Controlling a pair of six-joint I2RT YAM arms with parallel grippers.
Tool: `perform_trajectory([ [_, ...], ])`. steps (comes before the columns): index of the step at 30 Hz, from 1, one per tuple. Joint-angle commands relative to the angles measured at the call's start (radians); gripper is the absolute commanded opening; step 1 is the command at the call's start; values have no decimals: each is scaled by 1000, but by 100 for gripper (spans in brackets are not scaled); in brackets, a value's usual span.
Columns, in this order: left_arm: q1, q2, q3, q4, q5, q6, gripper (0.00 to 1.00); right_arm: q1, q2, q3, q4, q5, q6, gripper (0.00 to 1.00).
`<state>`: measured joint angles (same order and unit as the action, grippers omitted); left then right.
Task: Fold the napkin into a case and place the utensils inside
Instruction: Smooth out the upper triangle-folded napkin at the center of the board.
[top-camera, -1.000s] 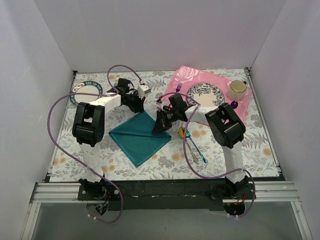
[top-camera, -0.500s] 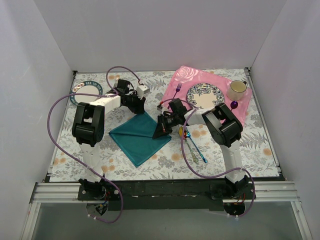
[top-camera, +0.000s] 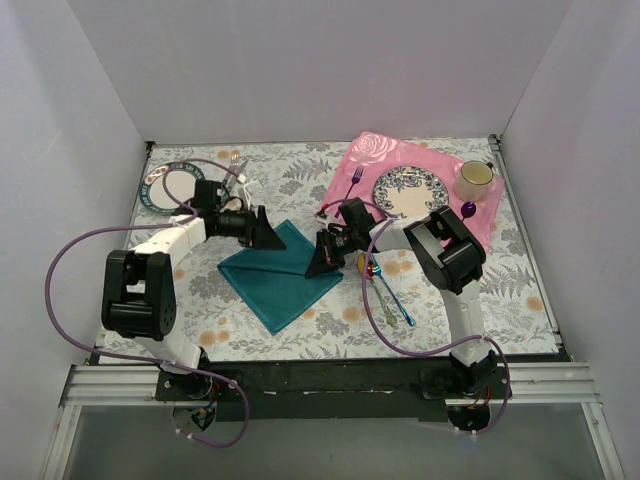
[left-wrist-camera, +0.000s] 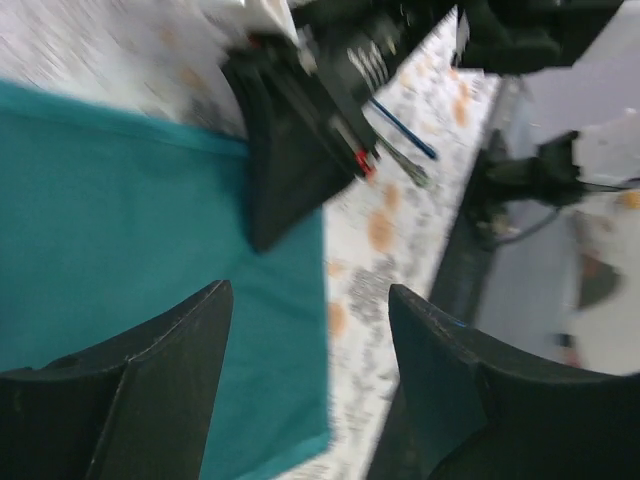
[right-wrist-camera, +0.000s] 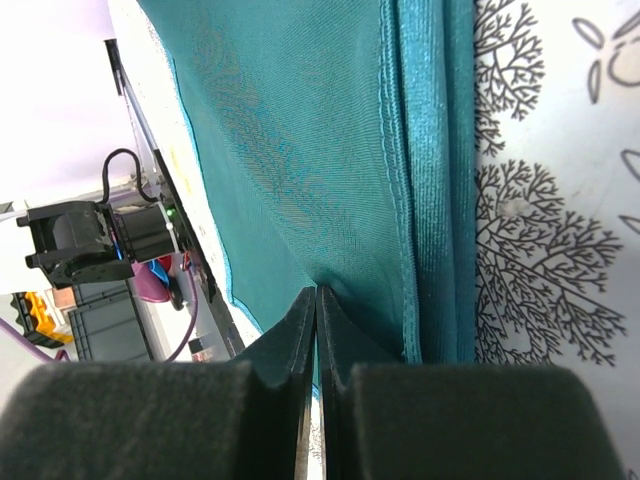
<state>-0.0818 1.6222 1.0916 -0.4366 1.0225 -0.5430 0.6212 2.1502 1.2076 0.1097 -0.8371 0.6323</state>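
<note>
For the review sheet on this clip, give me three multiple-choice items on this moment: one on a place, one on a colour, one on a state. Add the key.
1. Where do the utensils lie?
A. on the pink placemat
B. inside the cup
C. on the table, just right of the napkin

2. What colour is the napkin?
A. teal
B. pink
C. white

3. How are the right fingers?
A. spread wide in the air
B. shut and pressed against the napkin
C. shut on a spoon

Key:
1 C: the top view shows them on the patterned tabletop beside the cloth.
2 A: the cloth is teal in all three views.
3 B: the right wrist view shows the fingers closed and pressed against the teal cloth.
</note>
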Motion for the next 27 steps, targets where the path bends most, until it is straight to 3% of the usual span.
perform_trajectory([
  [1, -44, 2, -177, 123, 165, -327, 66, -3, 17, -23, -16, 41, -9, 7],
  [5, -55, 8, -282, 329, 165, -517, 70, -2, 17, -20, -16, 43, -11, 7],
  [15, -82, 131, -277, 541, 116, -630, 71, -3, 22, -20, -16, 36, -2, 7],
  [27, -3, 283, -272, 510, 177, -589, 70, -3, 14, -45, -11, 39, 1, 6],
])
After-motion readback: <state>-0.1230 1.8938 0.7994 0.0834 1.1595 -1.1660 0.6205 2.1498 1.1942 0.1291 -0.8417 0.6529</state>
